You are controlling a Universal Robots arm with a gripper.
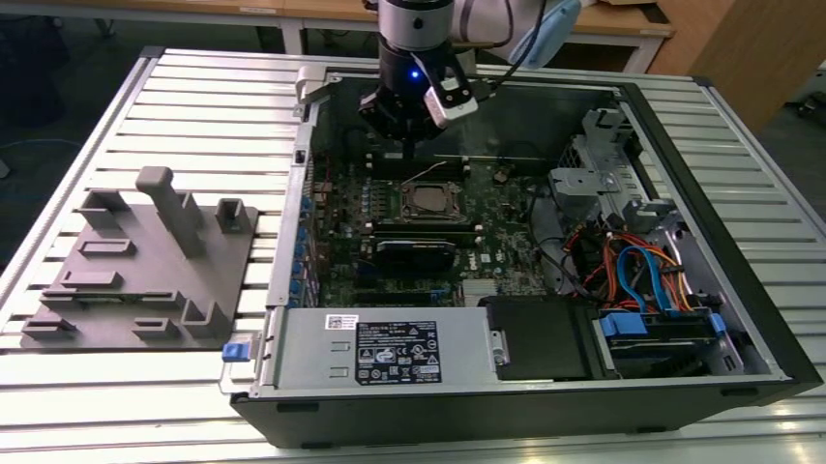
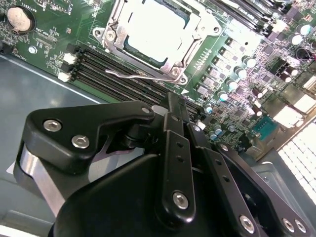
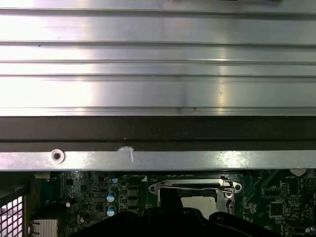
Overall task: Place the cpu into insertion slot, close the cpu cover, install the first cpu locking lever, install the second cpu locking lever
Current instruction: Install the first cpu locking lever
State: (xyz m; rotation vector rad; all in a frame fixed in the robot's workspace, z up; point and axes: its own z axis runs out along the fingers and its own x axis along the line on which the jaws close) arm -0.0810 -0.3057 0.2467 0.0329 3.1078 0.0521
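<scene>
The tool (image 2: pixel 170 106) is seen w/ its fingers shut together, nothing held; it hangs just off the insertion slot (image 1: pixel 427 200), at the slot's far edge in the exterior view. The cpu (image 2: pixel 158 24) lies flat in the slot, pale grey; the cpu cover (image 2: pixel 163 66) is down around it; a thin wire lever (image 2: pixel 133 75) runs along the near edge.

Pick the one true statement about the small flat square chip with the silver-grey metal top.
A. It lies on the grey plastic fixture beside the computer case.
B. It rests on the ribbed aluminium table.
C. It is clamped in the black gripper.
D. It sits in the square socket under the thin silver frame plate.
D: in the second wrist view the silver-grey chip sits in the square socket, showing through the window of the thin silver frame plate lying flat around it.
</scene>
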